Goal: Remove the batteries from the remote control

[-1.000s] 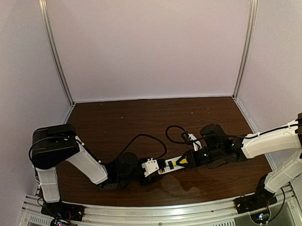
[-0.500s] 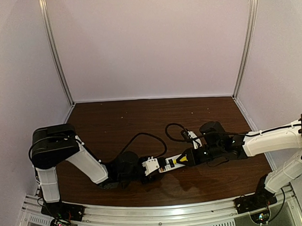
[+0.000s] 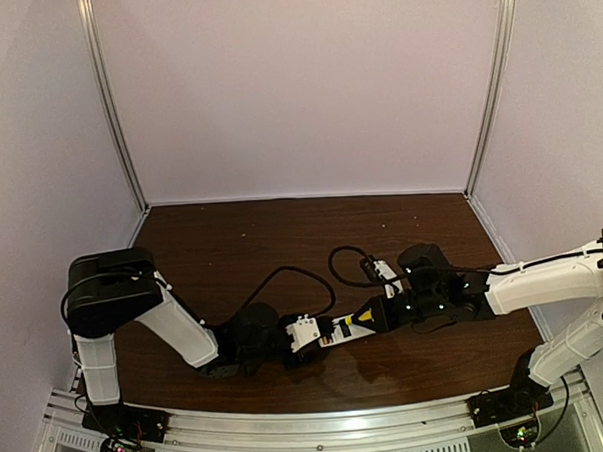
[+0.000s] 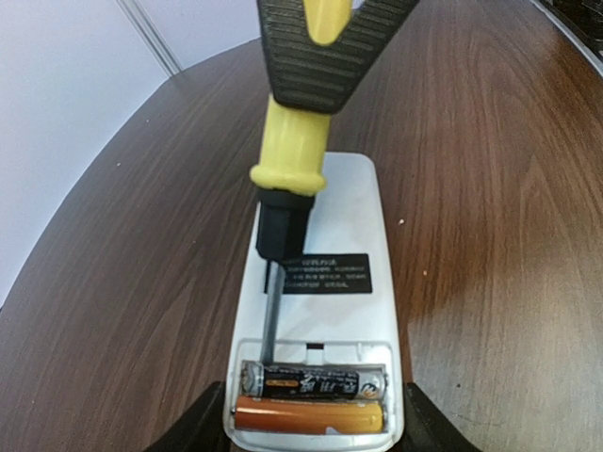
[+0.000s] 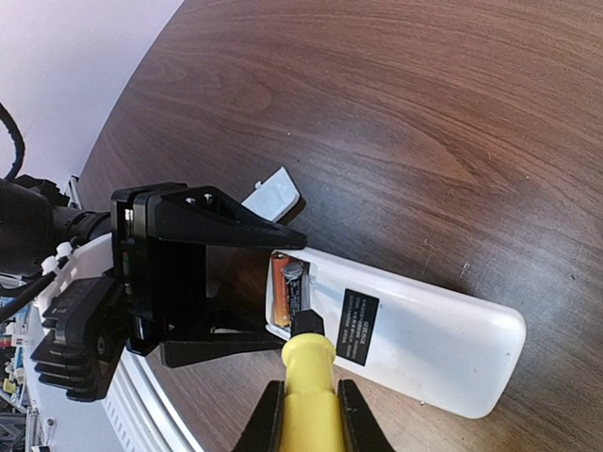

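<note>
screwdriver [image 4: 287, 155] tip hidden by dark battery [image 4: 316, 381], remote control [image 4: 334, 221] end cropped

A dark wood-grain table [image 3: 282, 227] is boxed in by pale lilac walls [image 3: 295, 86] on three sides. Aluminium posts [image 3: 112, 104] stand at the back corners. An aluminium rail [image 3: 290, 425] runs along the near edge.

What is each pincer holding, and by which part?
The right pincer grips the screwdriver by its yellow handle; the left pincer clamps the remote control by its sides at the battery end.
</note>
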Available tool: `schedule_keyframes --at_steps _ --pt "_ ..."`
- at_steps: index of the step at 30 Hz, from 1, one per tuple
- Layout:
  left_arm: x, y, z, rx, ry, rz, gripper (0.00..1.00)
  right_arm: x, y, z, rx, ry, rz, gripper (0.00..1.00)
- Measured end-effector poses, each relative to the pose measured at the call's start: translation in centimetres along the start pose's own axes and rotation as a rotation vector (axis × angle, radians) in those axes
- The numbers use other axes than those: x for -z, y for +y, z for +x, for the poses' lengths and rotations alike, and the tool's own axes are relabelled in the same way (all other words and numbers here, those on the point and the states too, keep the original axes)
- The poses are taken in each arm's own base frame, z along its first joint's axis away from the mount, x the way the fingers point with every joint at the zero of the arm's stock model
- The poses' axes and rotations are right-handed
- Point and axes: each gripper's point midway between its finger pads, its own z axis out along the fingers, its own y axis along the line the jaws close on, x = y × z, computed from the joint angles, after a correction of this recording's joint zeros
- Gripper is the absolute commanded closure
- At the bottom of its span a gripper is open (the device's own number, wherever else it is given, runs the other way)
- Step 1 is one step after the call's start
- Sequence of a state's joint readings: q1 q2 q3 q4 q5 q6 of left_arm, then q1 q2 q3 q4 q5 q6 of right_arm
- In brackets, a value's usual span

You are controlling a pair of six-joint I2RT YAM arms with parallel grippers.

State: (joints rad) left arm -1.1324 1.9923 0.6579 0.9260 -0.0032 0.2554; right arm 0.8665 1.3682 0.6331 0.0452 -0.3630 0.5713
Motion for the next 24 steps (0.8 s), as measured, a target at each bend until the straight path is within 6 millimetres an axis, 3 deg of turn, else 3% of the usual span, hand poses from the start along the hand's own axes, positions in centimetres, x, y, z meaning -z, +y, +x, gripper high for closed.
schedule_keyframes --at_steps 11,24 --pt "-0.1 -0.2 0.4 0.006 0.012 0.006 1.0 -0.5 -0.1 0.4 0.038 0.001 0.015 1.0" --pt "-0.1 -0.2 -0.1 0.006 -0.007 0.007 1.0 0.8 0.5 0.7 0.044 -0.026 -0.015 1.0"
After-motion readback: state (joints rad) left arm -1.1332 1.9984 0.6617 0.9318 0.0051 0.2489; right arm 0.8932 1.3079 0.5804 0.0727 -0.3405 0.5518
